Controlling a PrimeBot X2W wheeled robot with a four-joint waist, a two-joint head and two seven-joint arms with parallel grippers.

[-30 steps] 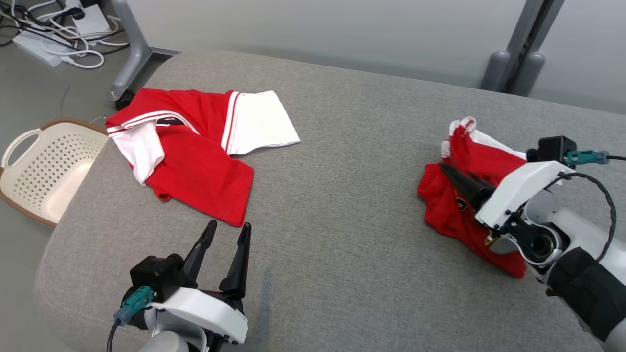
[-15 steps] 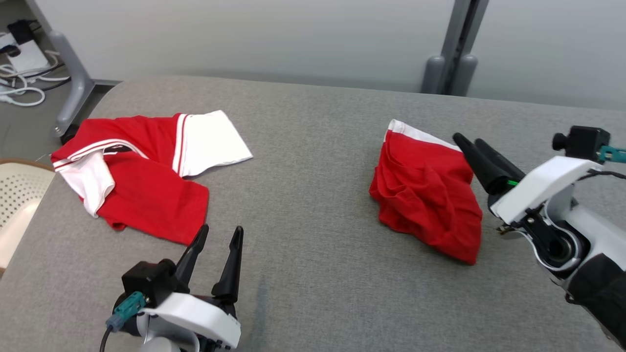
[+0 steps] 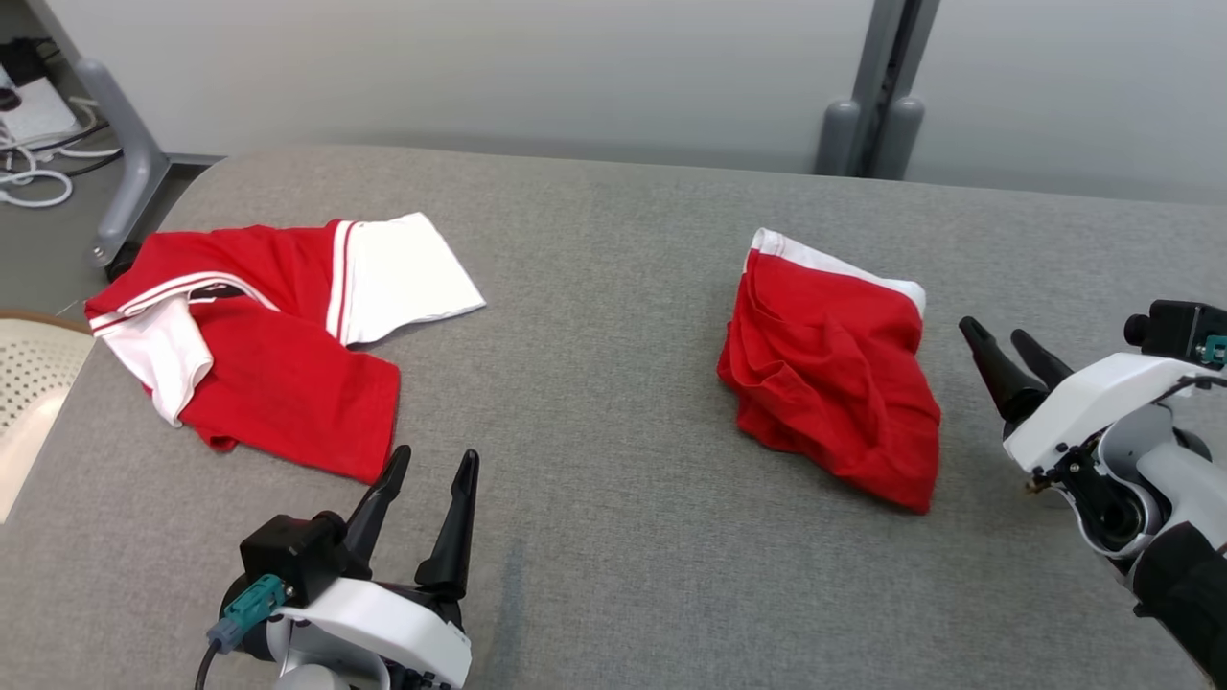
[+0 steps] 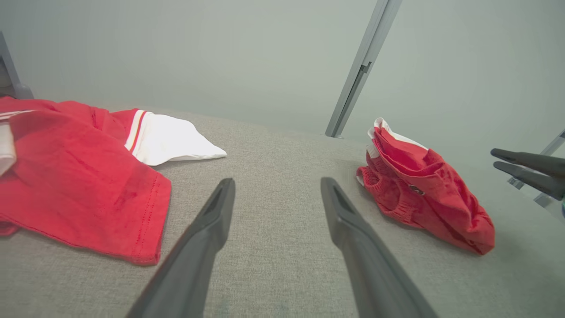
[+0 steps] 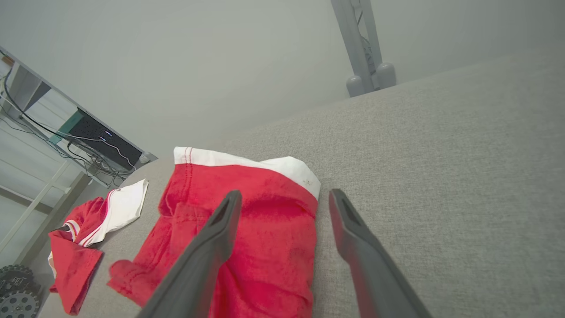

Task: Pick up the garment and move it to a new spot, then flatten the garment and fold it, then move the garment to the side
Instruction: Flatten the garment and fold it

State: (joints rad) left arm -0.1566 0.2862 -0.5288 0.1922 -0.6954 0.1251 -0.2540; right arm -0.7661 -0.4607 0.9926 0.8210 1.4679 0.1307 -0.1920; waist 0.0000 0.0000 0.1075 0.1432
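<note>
A folded red garment with a white band lies crumpled on the right half of the grey padded table. My right gripper hovers open just to its right, apart from the cloth and holding nothing. The right wrist view has the garment under and left of the open fingers. Near the front edge, my left gripper is open and empty. Its wrist view looks over bare table toward the garment and the right gripper.
A spread red-and-white shirt lies at the table's left, close to the left gripper. A cream basket stands on the floor off the left edge. Grey posts rise behind the table. Cables lie at the far left.
My right gripper has come off the folded garment and drawn back to the right, leaving it lying on the table. The head camera has swung right. The left gripper has kept its pose.
</note>
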